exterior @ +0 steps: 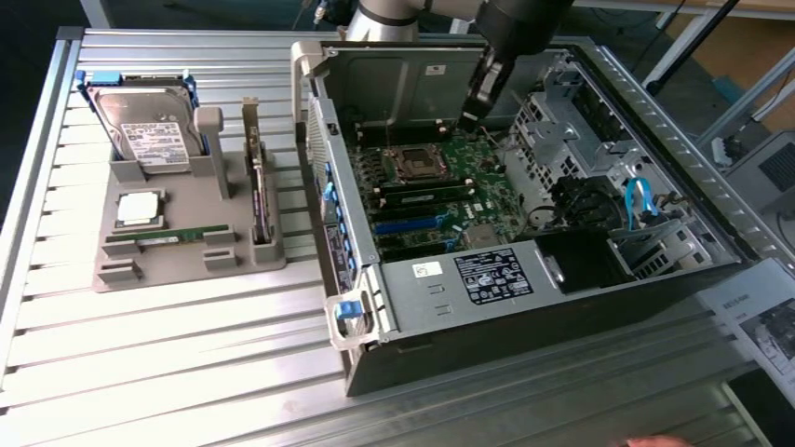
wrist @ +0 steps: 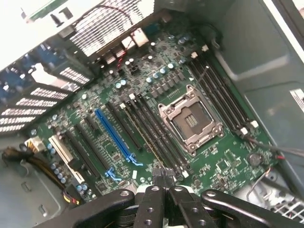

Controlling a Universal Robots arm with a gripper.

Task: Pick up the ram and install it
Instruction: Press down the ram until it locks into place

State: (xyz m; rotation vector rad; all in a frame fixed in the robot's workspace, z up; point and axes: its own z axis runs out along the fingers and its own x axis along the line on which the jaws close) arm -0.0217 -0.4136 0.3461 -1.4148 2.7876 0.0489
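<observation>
The ram (exterior: 166, 237), a thin green stick, lies in the slot just behind the empty front slot of the grey parts holder (exterior: 186, 265) at the exterior view's left, far from the arm. My gripper (exterior: 472, 114) hangs inside the open computer case (exterior: 522, 279), above the far edge of the green motherboard (exterior: 429, 177). In the wrist view the gripper (wrist: 162, 176) has its black fingers pressed together with nothing between them. It hovers over the motherboard (wrist: 142, 109) near the long black memory slots (wrist: 156, 133) beside the empty processor socket (wrist: 190, 121).
The holder also carries a hard drive (exterior: 149, 130), a square silver processor (exterior: 137, 209) and an upright dark expansion card (exterior: 259, 186). Case walls, a drive cage (exterior: 584, 121) and blue cables (exterior: 640, 200) ring the motherboard. A blue card slot (wrist: 116, 137) lies beside the memory slots.
</observation>
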